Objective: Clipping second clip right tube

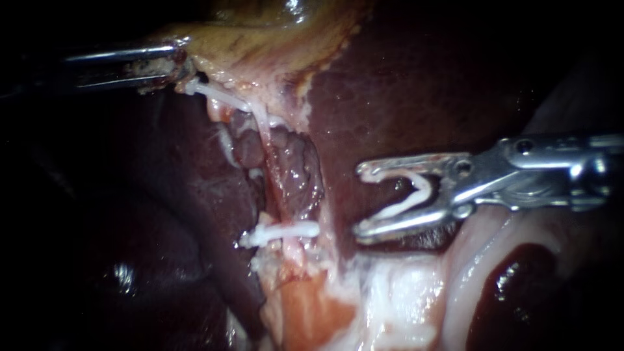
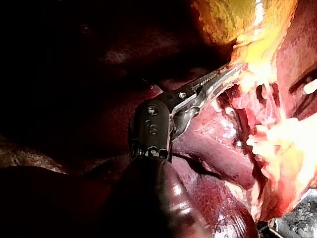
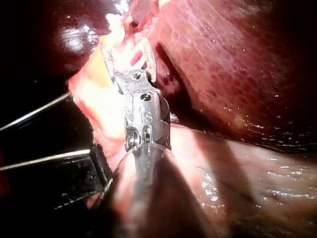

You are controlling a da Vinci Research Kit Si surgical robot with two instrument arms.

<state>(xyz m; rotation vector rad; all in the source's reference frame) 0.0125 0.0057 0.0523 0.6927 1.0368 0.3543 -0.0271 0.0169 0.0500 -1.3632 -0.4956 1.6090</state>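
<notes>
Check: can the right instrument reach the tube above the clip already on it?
Probably yes. The right instrument, its jaws holding a loaded clip, faces the tube from beside it with only bare liver between; the tube above the placed clip looks exposed.

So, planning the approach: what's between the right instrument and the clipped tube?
Endoscope view: only bare liver between the right instrument, holding its clip, and the clipped tube.

Two instruments, three clips
Left instrument and right instrument; one loaded clip (white, in the right one's jaws), two seated clips; one gallbladder, one liver.
</notes>
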